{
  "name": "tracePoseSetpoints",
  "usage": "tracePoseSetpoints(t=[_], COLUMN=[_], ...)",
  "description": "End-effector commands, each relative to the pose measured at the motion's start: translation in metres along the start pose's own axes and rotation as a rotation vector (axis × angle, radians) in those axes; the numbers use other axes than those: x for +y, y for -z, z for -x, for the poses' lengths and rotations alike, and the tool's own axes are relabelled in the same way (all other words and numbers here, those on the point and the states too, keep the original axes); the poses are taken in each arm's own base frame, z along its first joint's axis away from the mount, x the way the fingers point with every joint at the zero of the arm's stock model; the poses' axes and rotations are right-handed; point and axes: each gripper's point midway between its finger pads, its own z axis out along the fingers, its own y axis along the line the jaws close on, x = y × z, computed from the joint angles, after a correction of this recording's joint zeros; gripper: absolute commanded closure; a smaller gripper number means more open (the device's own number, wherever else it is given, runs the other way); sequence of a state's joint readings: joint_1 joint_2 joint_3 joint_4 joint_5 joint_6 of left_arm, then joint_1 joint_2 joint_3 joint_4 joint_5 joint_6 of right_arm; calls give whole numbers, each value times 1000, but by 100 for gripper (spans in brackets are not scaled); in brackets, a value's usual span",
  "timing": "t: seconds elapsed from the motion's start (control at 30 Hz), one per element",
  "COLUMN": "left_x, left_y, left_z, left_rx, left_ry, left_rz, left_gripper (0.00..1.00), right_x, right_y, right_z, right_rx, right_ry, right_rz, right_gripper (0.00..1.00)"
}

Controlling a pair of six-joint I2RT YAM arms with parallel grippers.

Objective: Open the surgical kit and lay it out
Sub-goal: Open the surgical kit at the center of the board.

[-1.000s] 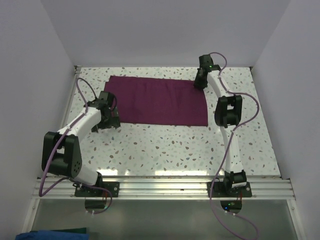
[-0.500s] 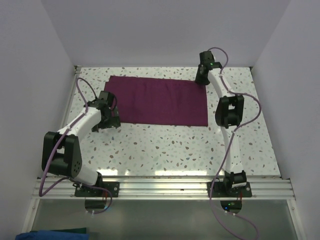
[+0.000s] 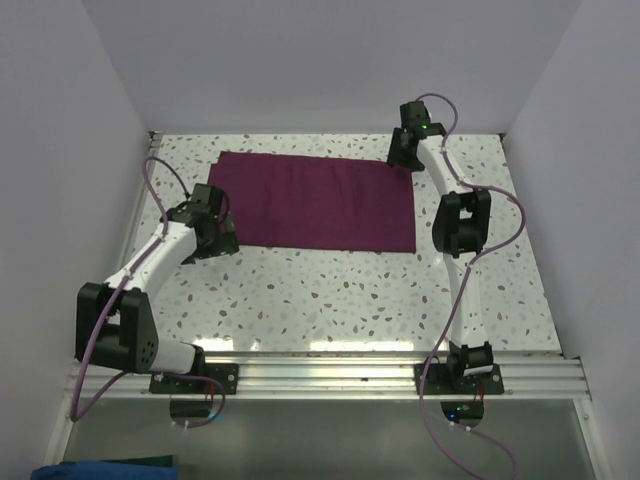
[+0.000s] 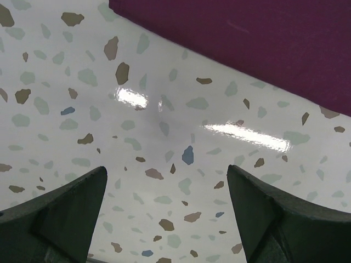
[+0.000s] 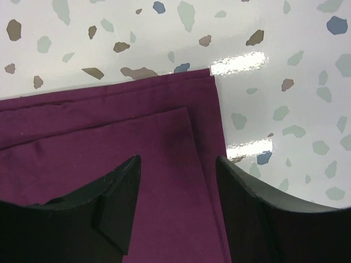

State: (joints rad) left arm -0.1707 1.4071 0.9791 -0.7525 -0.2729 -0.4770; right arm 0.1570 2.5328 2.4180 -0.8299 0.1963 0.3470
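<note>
Surgical kit cloth (image 3: 315,200) lies flat on the speckled table (image 3: 350,290). Left gripper (image 4: 167,183) hangs spread wide over the table, cloth edge just ahead of it. Farther back, right gripper (image 5: 178,164) is spread over the cloth's folded corner, pinching nothing.

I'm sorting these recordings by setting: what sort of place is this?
Probably a robotics lab test cell: a speckled table boxed in by plain white walls, two robot arms bolted to a metal rail at its near edge.

A glossy white bench (image 3: 330,290) speckled with terrazzo chips is enclosed by plain white walls (image 3: 330,60); an aluminium rail (image 3: 330,375) is fixed along its near edge.
</note>
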Motion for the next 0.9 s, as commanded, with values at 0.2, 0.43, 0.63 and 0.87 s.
tracePoseSetpoints(t=[0.2, 0.43, 0.63, 0.87], left_x=[8, 9, 11, 9], left_y=[12, 14, 15, 12], left_z=[-7, -8, -12, -14], left_rx=[-25, -23, -20, -11], left_ry=[19, 23, 33, 34], left_rz=[0, 5, 2, -1], left_gripper=[5, 5, 5, 5], right_x=[-4, -3, -4, -3], right_y=[-4, -24, -34, -32], right_z=[9, -12, -23, -18], right_rx=[-35, 16, 42, 26], right_ry=[20, 17, 20, 14], right_rz=[-24, -22, -25, -19], right_gripper=[43, 46, 50, 60])
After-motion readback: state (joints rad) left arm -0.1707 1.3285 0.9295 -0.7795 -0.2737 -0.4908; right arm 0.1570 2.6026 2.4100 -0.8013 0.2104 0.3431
